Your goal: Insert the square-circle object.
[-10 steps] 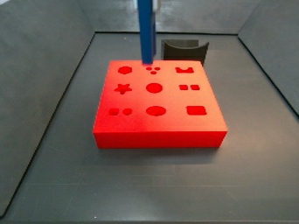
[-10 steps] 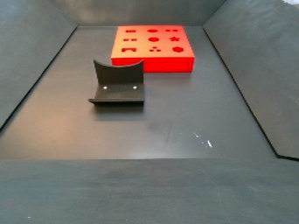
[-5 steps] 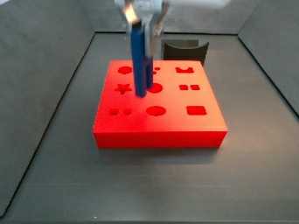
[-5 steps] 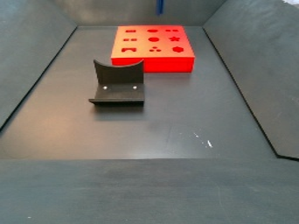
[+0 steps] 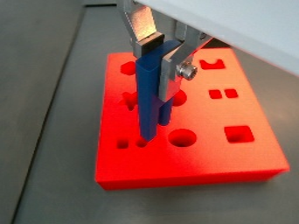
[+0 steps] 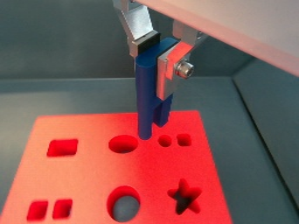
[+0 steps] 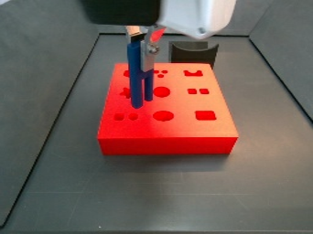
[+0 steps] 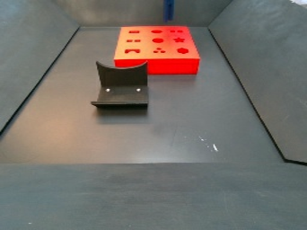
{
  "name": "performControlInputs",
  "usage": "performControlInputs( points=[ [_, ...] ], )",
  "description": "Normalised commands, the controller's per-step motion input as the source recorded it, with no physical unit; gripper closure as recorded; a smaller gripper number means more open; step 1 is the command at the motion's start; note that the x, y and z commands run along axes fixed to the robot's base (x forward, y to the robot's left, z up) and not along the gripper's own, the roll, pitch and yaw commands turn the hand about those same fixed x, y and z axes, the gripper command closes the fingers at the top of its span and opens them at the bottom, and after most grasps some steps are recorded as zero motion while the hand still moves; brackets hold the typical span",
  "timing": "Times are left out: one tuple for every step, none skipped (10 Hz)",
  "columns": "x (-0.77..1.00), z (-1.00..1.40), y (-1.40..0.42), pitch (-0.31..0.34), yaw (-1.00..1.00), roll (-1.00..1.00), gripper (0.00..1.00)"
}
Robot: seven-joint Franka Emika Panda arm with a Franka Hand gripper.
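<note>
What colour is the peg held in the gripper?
Bright blue. The gripper, above the red block, is shut on the peg; a wrist view shows it best.

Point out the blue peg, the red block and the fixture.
Blue peg [image 5: 147, 87]: wrist view, mid-shaft, held in the end effector [image 5: 158, 54] above the block.
Red block [image 7: 167, 138]: side view, front wall.
Fixture [image 8: 120, 85]: side view, upright back plate.

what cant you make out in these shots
- Prong tips of the blue peg: whether they have entered the red block is unclear in both wrist views.
- Gripper: in a side view the top edge cuts it off.
- Fixture: partly hidden behind the red block.
</note>
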Motion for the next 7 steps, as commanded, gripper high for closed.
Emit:
performControlInputs(
  points=[
    [0.00, -0.05, 0.00, 0.000, -1.00, 0.00, 1.00],
    [0.00, -0.06, 0.00, 0.000, -1.00, 0.00, 1.00],
    [0.00, -0.06, 0.00, 0.000, -1.00, 0.00, 1.00],
    [0.00, -0.06, 0.00, 0.000, -1.00, 0.00, 1.00],
    [0.00, -0.06, 0.00, 0.000, -1.00, 0.00, 1.00],
    [0.00, -0.09, 0.00, 0.000, -1.00, 0.00, 1.00],
    [0.00, -0.10, 0.00, -0.024, -1.00, 0.00, 1.00]
  ],
)
